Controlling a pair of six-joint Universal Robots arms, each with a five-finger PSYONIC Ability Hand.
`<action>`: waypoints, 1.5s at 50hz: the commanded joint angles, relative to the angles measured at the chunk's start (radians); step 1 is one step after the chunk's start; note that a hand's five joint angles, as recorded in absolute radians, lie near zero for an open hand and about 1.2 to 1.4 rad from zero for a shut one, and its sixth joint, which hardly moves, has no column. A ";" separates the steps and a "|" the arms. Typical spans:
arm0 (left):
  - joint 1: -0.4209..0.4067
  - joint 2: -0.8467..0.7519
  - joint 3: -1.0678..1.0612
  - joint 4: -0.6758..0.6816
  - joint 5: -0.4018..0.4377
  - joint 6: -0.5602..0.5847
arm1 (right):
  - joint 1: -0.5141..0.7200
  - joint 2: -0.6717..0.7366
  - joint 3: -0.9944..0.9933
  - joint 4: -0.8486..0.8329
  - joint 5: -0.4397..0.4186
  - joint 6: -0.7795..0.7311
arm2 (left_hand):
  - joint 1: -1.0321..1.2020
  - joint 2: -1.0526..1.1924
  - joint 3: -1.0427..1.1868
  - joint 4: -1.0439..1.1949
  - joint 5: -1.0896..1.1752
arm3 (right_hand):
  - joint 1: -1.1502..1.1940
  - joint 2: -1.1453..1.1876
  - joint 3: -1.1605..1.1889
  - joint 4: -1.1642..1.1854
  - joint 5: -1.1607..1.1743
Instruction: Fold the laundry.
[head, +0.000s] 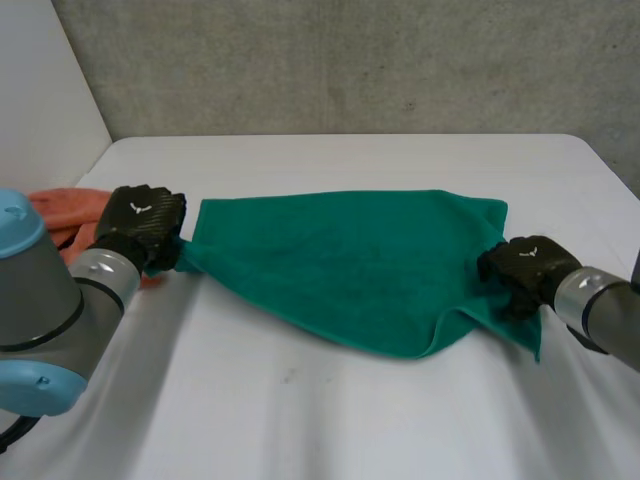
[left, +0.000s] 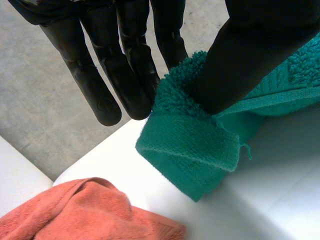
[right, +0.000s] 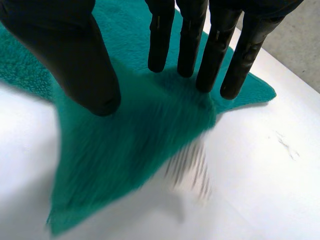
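A green towel (head: 350, 265) is spread on the white table (head: 350, 420). Its left corner is pinched by the left hand (head: 140, 222). Its right edge is gripped by the right hand (head: 525, 268). An orange cloth (head: 70, 210) is seen beside the left hand.

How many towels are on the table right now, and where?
2. A green towel lies spread mid-table, its left corner pinched by the left hand, the right hand at its right edge. An orange towel sits bunched beside the left hand, partly hidden.

Left hand (head: 140, 222), right hand (head: 525, 268): both in pinch.
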 joint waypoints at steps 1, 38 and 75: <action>0.018 0.006 0.002 0.000 0.002 -0.002 | -0.002 -0.065 0.162 -0.096 -0.004 0.002 | 0.261 0.201 0.205 0.197 0.259 | 0.067 0.010 0.007 0.010 -0.462; 0.014 0.021 0.079 -0.012 -0.003 -0.002 | 0.013 -0.108 0.394 -0.320 0.008 0.075 | 0.261 0.201 0.205 0.197 0.259 | 0.002 -0.055 -0.057 -0.055 -0.526; 0.050 0.316 -0.070 -0.567 0.080 0.050 | -0.154 -0.429 -0.052 0.447 -0.007 -0.219 | 0.261 0.201 0.205 0.197 0.259 | 0.956 0.899 0.896 0.898 0.427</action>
